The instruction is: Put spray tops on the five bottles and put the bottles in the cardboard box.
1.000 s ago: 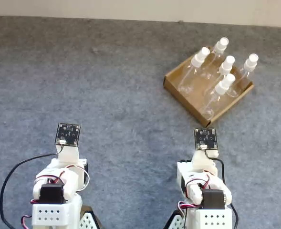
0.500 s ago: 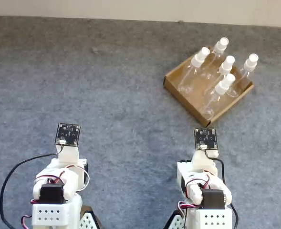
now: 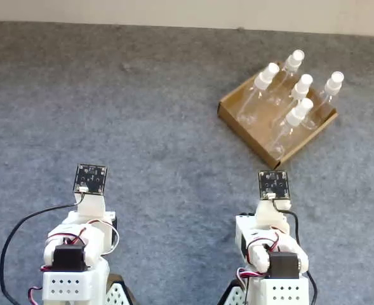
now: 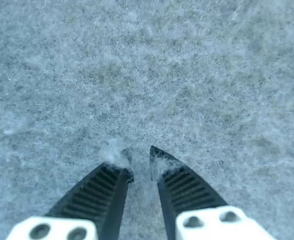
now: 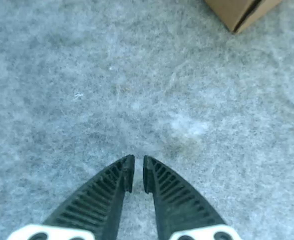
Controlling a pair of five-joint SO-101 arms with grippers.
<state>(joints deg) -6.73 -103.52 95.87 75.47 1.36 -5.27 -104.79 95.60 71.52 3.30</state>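
Several clear bottles (image 3: 256,95) with white spray tops (image 3: 299,114) stand side by side in the cardboard box (image 3: 244,136) at the back right of the grey carpet. Both arms are folded back at the near edge, the left one far from the box. In the left wrist view, my left gripper (image 4: 140,162) is shut just above bare carpet, holding nothing. My right gripper (image 5: 138,159) is also shut and holding nothing, its tips close over the carpet. A corner of the cardboard box (image 5: 239,10) lies beyond it.
The left arm's base (image 3: 75,254) and the right arm's base (image 3: 272,254) stand at the near edge with loose cables beside them. Grey carpet (image 3: 142,108) covers the table, and a pale wall runs along the far edge.
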